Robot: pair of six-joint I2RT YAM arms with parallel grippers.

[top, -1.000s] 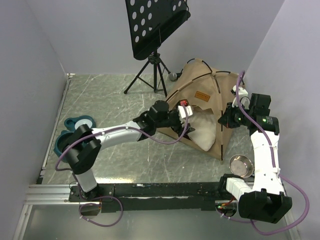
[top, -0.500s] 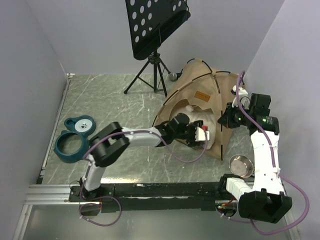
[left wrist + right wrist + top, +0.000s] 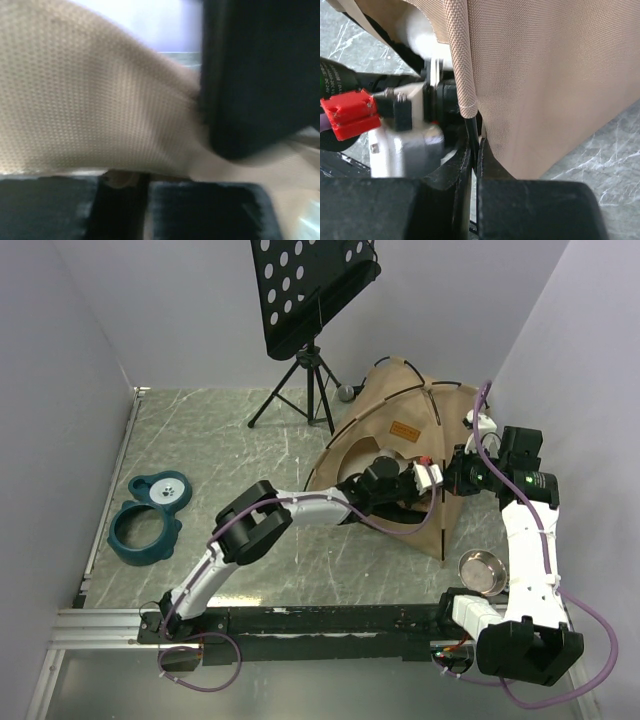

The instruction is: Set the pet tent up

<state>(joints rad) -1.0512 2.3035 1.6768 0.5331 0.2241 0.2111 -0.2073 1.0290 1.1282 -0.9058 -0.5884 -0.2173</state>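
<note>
The tan pet tent [image 3: 400,415] stands at the back right, its black-lined opening facing the arms. My left gripper [image 3: 432,480] reaches deep into that opening, close to the right one. In the left wrist view its fingers [image 3: 210,210] stand close together under blurred tan fabric [image 3: 85,100]; whether they pinch anything is unclear. My right gripper [image 3: 455,478] is shut on the tent's black pole [image 3: 471,135] at the front right edge, beside the fabric sleeve [image 3: 457,55]. The left wrist's red-and-white housing [image 3: 350,115] shows just beyond. A white shape [image 3: 417,27] lies inside.
A black music stand [image 3: 310,290] on a tripod stands behind the tent. A teal double dish [image 3: 150,515] lies at the left. A steel bowl [image 3: 482,570] sits by the right arm. Walls close in on left and right.
My left arm swung right, from in front of the white pillow into the tent's opening, and its jaws narrowed. The pillow is still partly in sight inside. The right arm has not moved.
</note>
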